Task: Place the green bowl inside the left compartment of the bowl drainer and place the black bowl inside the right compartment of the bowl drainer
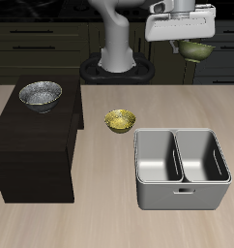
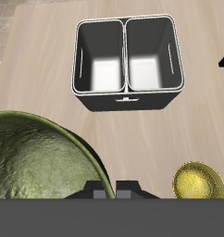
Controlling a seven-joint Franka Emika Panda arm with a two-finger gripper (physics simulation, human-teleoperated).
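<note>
My gripper is high above the table's back, shut on the rim of the green bowl, which hangs under it. In the wrist view the green bowl fills the near field beside the fingers. The bowl drainer stands near the table's front edge, well below and in front of the gripper; both of its wells are empty in the wrist view. The black bowl, with a silvery speckled inside, rests on top of the dark cabinet.
A dark-brown wooden cabinet stands at the table's side, away from the drainer. A small yellow-gold bowl sits on the table between the cabinet and the drainer. The robot's base is behind it.
</note>
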